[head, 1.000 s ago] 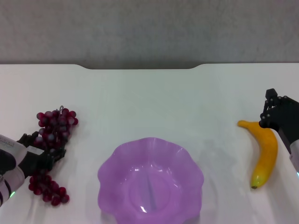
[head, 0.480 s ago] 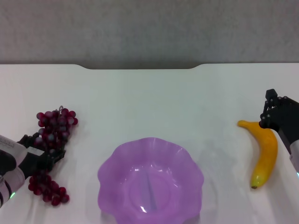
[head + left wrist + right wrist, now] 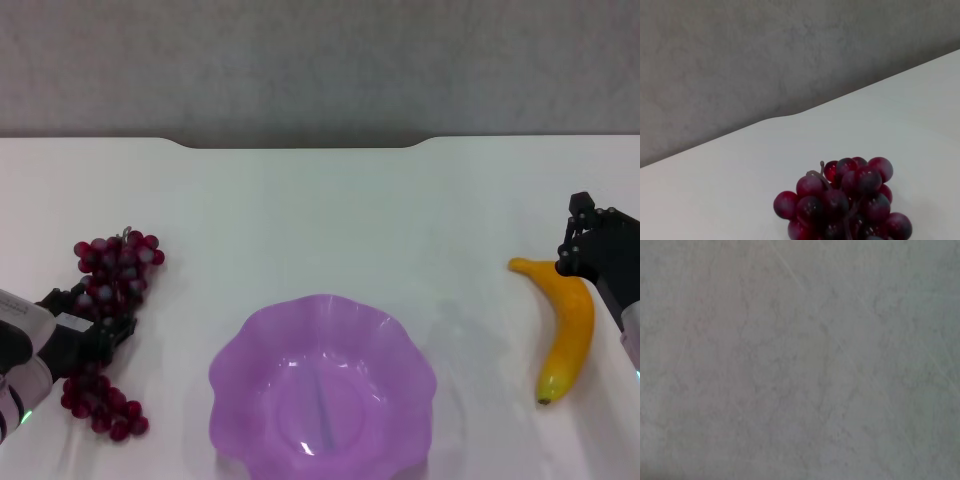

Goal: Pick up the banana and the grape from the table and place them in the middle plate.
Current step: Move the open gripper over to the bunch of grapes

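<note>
your left gripper [image 3: 95,335] is at the grape [image 3: 108,290], left of the middle plate [image 3: 322,385] on the table [image 3: 330,210]; can't tell if it has closed. right gripper [image 3: 590,245] is up in the air, well higher than the banana [image 3: 565,330], right of plate; can't tell its state.

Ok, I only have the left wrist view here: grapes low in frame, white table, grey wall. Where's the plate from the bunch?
Observer: The middle plate sits on the table to the robot's right of the grape, near centre, with nothing in it.
Operator: Is my left gripper on the bunch?
Observer: The left gripper is at the middle of the bunch, grapes showing above and below it; whether it has closed on them I cannot tell.
Operator: And the banana?
Observer: The banana lies on the table at the far right side, dark tip toward the robot.
Operator: Right arm?
Observer: The right gripper is up in the air, well higher than the banana.
</note>
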Motion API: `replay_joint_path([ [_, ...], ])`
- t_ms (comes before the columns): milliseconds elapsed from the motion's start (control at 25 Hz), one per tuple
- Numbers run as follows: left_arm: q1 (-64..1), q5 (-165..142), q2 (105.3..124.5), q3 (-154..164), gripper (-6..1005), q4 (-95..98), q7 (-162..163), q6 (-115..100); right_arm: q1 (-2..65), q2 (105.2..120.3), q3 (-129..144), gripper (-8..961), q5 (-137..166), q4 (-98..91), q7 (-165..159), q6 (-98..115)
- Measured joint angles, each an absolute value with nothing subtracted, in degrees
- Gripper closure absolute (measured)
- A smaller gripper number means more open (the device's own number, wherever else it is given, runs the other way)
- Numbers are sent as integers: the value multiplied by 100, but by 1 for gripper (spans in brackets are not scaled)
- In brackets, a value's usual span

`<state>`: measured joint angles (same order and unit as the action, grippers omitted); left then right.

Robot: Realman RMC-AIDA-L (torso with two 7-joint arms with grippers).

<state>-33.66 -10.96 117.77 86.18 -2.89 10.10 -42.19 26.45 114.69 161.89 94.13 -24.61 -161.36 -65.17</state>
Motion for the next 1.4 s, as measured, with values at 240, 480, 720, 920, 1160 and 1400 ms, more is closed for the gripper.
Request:
replay_joint_path([
  [240, -3366, -1087, 11777, 8613, 272, -282, 1011, -4210, 2645, 11469, 16189, 953, 9413, -2461, -16136, -6520],
  [480, -3366, -1081, 11777, 8613, 329, -282, 1011, -4210, 2644, 11469, 16189, 953, 9413, -2461, -16136, -6527],
  [720, -3362, -1070, 11777, 8613, 361, -282, 1011, -4206, 2637, 11469, 16189, 953, 9413, -2461, -16136, -6530],
  [920, -3356, -1068, 11777, 8613, 384, -276, 1011, -4213, 2633, 11469, 16189, 953, 9413, -2461, -16136, -6531],
  [1160, -3334, -1068, 11777, 8606, 422, -261, 1011, -4243, 2628, 11469, 16189, 954, 9413, -2461, -16136, -6543],
  [1400, -3331, -1085, 11777, 8605, 464, -259, 1011, -4246, 2628, 11469, 16189, 954, 9413, -2461, -16136, -6549],
])
